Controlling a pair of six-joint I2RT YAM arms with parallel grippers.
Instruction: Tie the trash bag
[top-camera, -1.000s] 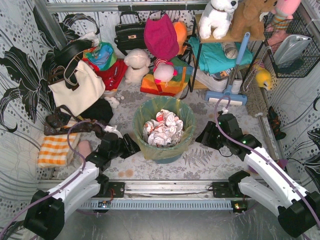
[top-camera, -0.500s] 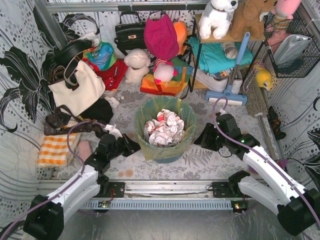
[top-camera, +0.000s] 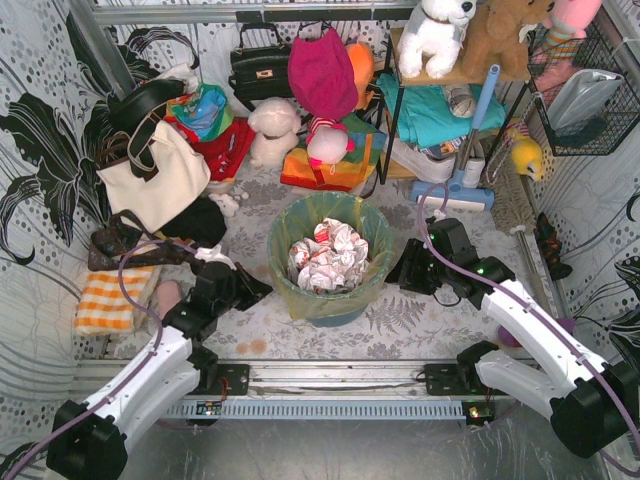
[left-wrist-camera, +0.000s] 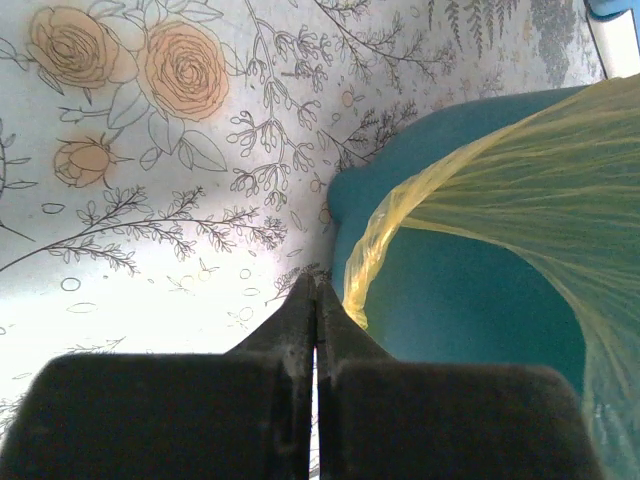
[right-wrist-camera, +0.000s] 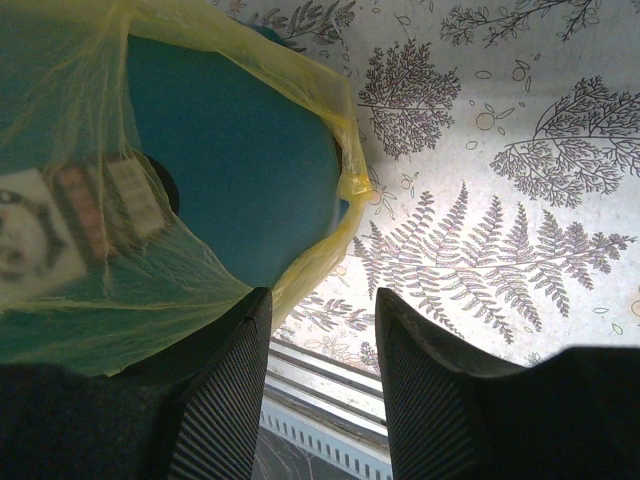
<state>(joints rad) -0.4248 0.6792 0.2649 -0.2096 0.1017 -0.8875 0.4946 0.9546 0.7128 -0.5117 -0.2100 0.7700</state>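
Note:
The trash bag (top-camera: 322, 213) is thin yellow-green plastic lining a teal bin (top-camera: 335, 314) at the table's centre, with crumpled white paper (top-camera: 327, 255) inside. My left gripper (top-camera: 260, 293) is at the bin's left side, shut. In the left wrist view its tips (left-wrist-camera: 315, 287) meet, and the bag's yellow edge (left-wrist-camera: 362, 275) hangs just right of them, not visibly between them. My right gripper (top-camera: 394, 276) stands open at the bin's right side. In the right wrist view the bag's folded-over edge (right-wrist-camera: 312, 258) runs past the left finger (right-wrist-camera: 228, 385), with nothing gripped between the fingers.
A cream tote bag (top-camera: 155, 178) and an orange checked cloth (top-camera: 108, 300) lie to the left. Plush toys (top-camera: 272, 130), handbags and a blue mop (top-camera: 462, 180) crowd the back. A metal rail (top-camera: 330, 375) runs along the near edge.
My left gripper has closed from open beside the bin's left wall and swung slightly left. My right gripper has barely moved beside the bin, still open.

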